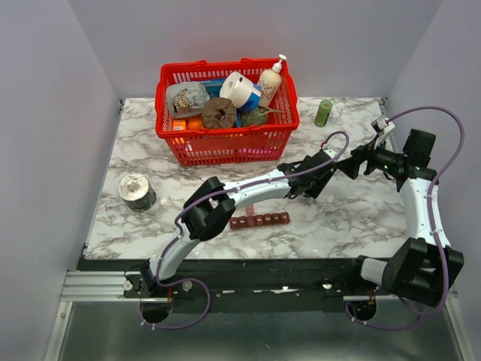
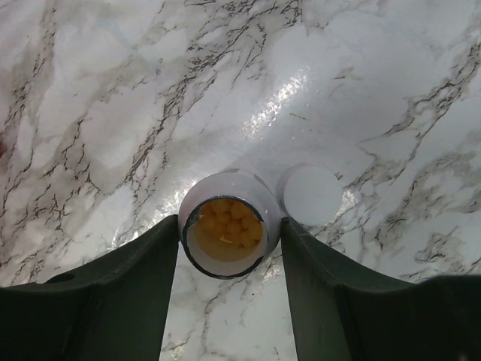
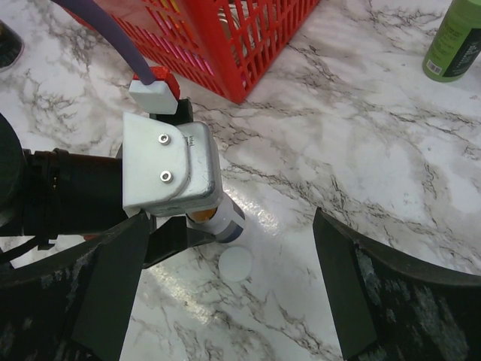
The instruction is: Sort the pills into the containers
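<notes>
Nearest the arm bases, the pill organizer (image 1: 259, 220) lies flat on the table (image 1: 361, 218), a dark red-brown strip of small square compartments. It sits just in front of the left forearm and well apart from both grippers. Whether its lids are up or down is too small to tell.

Handling, as a judgement:
- The strip is light, stiff plastic and will likely skid on the glossy marble.
- Pin it by one end or grip it across its long sides, clear of the lids.

Farther out, the left arm stretches low and diagonally to right of centre. The left gripper (image 1: 325, 177) has its jaws closed on the pill bottle (image 2: 225, 183), one finger on each side of the wall near the mouth. The bottle is uncapped. Its mouth faces the wrist and its base points toward the table. Yellow pills (image 2: 228, 226) fill the inside.

Handling, as a judgement:
- The bottle is small, rigid and smooth.
- The pills are round, so any tilt past level would let several roll out at once.

The white cap (image 2: 312, 195) lies flat on the table just beside the bottle.

The right arm rises from its base, bends at the far right and turns inward. The right gripper (image 3: 231, 216) has its jaws spread wide, holds nothing and faces the bottle and cap.

Beyond them stand the red basket (image 1: 225, 143) and a green bottle (image 1: 323, 113).
</notes>
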